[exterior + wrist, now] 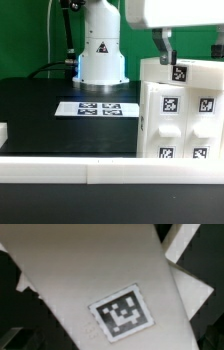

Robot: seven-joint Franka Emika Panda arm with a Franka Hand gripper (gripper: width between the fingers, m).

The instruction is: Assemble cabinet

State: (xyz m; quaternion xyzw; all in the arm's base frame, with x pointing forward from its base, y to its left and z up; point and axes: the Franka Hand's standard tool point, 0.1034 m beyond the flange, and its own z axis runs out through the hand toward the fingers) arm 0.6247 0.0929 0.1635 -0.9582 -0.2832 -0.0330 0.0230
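The cabinet (182, 115) is a large white box with black-and-white tags on raised panels, standing at the exterior view's right near the front. My gripper (189, 52) hangs over its top edge, its two dark fingers (160, 46) standing apart on either side of a separate tagged white block lying on the cabinet. Whether they press on it does not show. In the wrist view the white tagged top of this block fills much of the picture, very close. My fingertips are not clearly seen there.
The marker board (98, 107) lies flat on the black table (40, 110) in front of the robot's base (102, 55). A white rail (60, 172) runs along the front edge. A small white piece (3, 130) shows at the left edge.
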